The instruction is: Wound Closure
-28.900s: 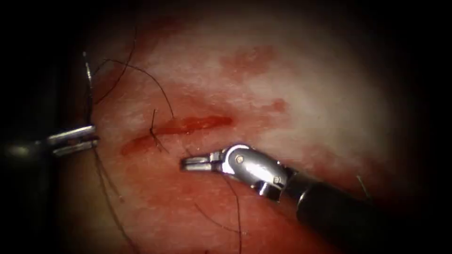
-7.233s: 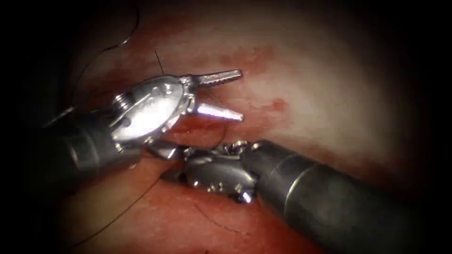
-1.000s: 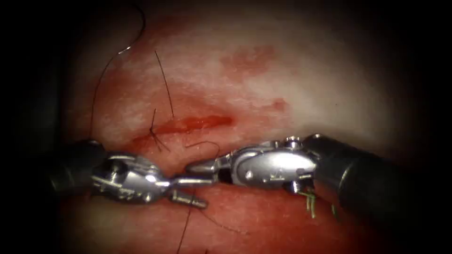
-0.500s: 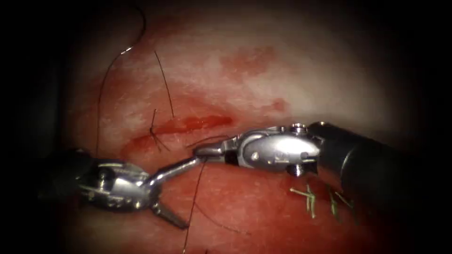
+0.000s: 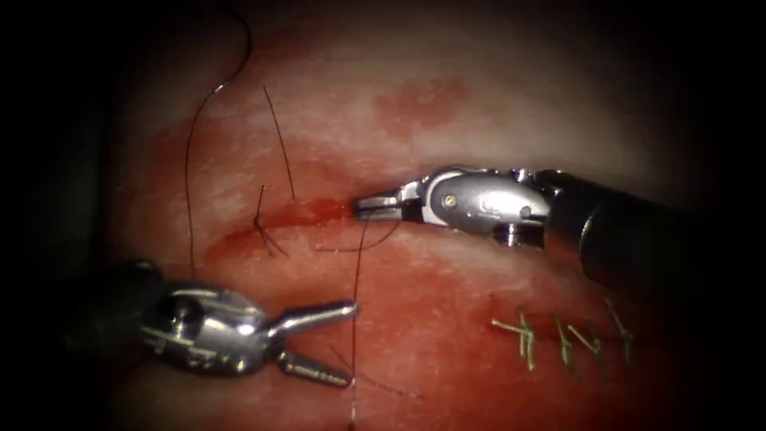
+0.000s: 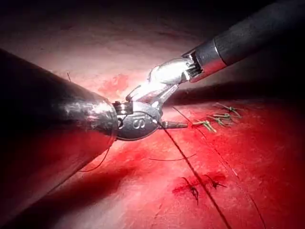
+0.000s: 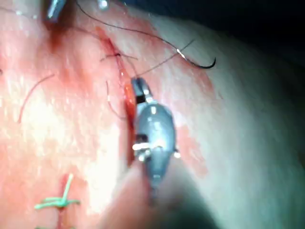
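Dark thread [image 5: 190, 172] climbs from the left arm's tool [image 5: 323, 342] up the left of the tissue [image 5: 495, 120] to the needle [image 5: 237, 49], a thin curve lying on the surface at the upper left, free of both tools and partly lost in shadow. That tool's jaws stand spread apart, holding nothing. A knotted stitch [image 5: 261, 223] with short cut ends sits on the left part of the cut [image 5: 303, 214]. The right arm's tool [image 5: 375, 206], jaws pressed together, grips a thread strand [image 5: 356, 287] at the cut, and the strand drops straight down out of frame. Red fluid [image 5: 319, 209] pools along the cut. Green stitches [image 5: 558, 335] lie at the lower right, dim near the edge.
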### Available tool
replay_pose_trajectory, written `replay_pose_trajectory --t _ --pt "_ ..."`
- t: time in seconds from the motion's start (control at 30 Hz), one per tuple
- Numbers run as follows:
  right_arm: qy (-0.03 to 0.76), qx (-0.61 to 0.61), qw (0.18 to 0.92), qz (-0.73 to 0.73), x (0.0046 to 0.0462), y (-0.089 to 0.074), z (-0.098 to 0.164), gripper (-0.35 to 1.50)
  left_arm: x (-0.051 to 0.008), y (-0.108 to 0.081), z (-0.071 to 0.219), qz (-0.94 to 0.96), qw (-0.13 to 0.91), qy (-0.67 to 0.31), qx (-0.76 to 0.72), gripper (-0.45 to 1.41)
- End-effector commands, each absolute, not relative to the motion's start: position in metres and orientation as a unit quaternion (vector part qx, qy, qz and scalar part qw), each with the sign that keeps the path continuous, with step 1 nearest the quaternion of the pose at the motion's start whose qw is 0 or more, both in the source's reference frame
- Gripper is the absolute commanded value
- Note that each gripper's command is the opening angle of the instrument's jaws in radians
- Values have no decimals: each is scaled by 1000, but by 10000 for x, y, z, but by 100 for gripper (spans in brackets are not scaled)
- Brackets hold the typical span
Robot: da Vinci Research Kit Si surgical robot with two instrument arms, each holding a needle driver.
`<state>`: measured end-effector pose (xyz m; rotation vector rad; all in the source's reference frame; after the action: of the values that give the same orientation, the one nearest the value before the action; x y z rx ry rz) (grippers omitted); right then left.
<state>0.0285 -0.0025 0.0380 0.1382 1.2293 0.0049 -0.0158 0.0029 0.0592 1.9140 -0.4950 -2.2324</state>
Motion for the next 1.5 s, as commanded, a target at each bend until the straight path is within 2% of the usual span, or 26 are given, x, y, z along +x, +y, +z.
replay_pose_trajectory --t 0.03,0.83,1.13,1.37,1.5 --pt "576 67 814 7 293 -12 385 -35 -166 29 600 -747 81 -165 639 34" --pt "571 76 817 22 281 40 396 -35 -157 21 615 -746 96 -178 634 34" --pt "571 73 817 26 293 36 399 -35 -168 25 611 -741 81 -200 636 64" --pt "569 74 819 25 298 27 401 -35 -167 35 609 -731 75 -231 638 62" --pt "566 75 821 23 301 26 402 -35 -173 36 609 -729 81 -246 634 76"
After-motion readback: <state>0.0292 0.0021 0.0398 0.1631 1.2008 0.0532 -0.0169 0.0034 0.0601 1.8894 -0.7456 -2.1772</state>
